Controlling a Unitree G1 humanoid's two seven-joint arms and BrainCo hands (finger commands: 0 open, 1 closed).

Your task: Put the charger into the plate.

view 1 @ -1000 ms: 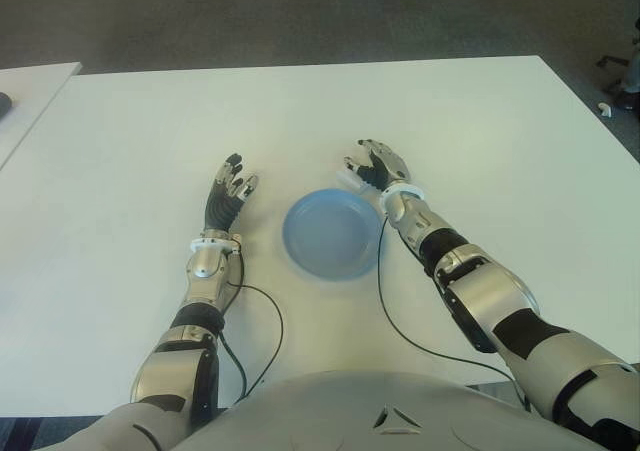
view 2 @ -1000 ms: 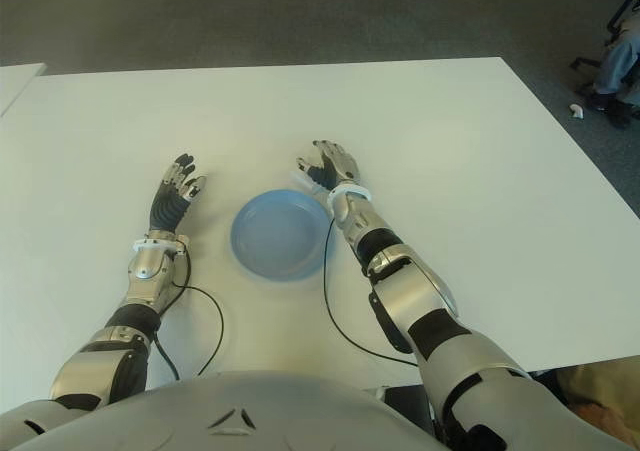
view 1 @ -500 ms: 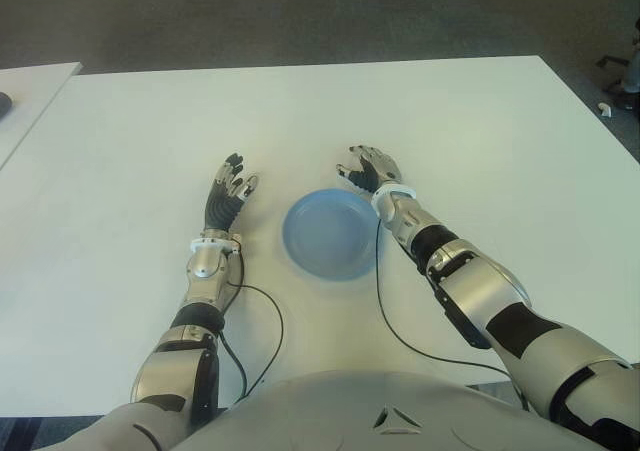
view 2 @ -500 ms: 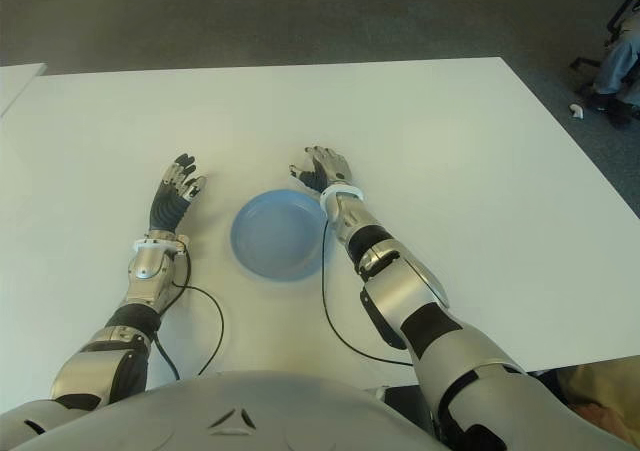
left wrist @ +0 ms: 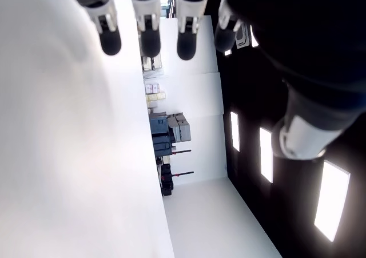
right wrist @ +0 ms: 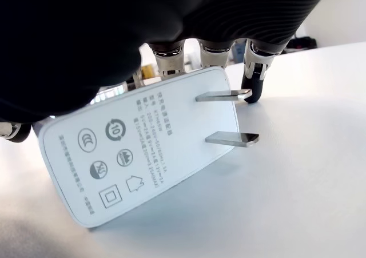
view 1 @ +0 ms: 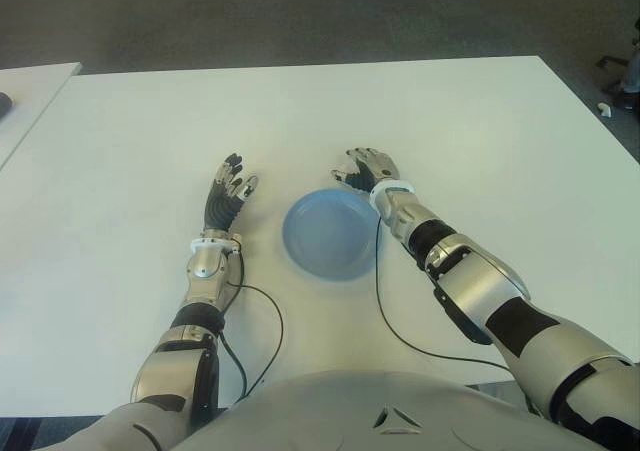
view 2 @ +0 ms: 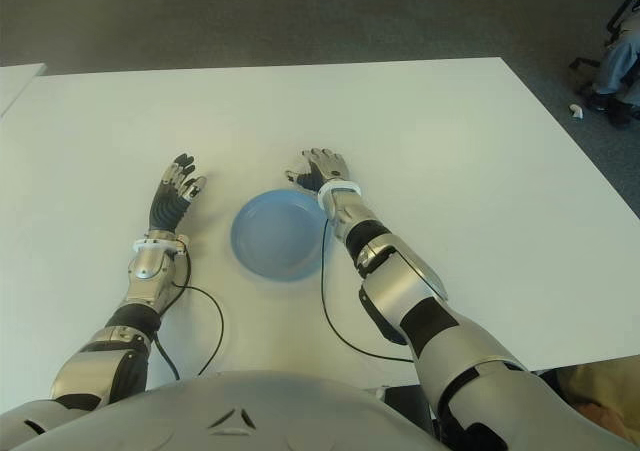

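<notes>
The right hand [view 1: 365,167] sits palm-down on the white table [view 1: 480,141], just beyond the far right rim of the blue plate [view 1: 330,235], roughly midway between the table's left and right edges. Its own wrist view shows the fingers [right wrist: 255,75] open behind a white charger [right wrist: 143,149], not gripping it; the charger's flat face with printed marks and two metal prongs [right wrist: 229,116] is turned toward the camera, and its lower corner touches or nearly touches the tabletop. From the eye views the charger is hidden under the hand, so it lies outside the plate, close to its far rim. A thin black cable [view 1: 385,316] runs from the right forearm across the table toward the near edge, passing beside the plate's right side.

The left hand [view 1: 229,189] shows to the left of the plate, apart from it, with fingers stretched out and slightly apart, holding nothing; its wrist view shows four straight fingertips [left wrist: 150,39] over bare tabletop. A second black cable [view 1: 262,311] loops near the left forearm towards the near edge
</notes>
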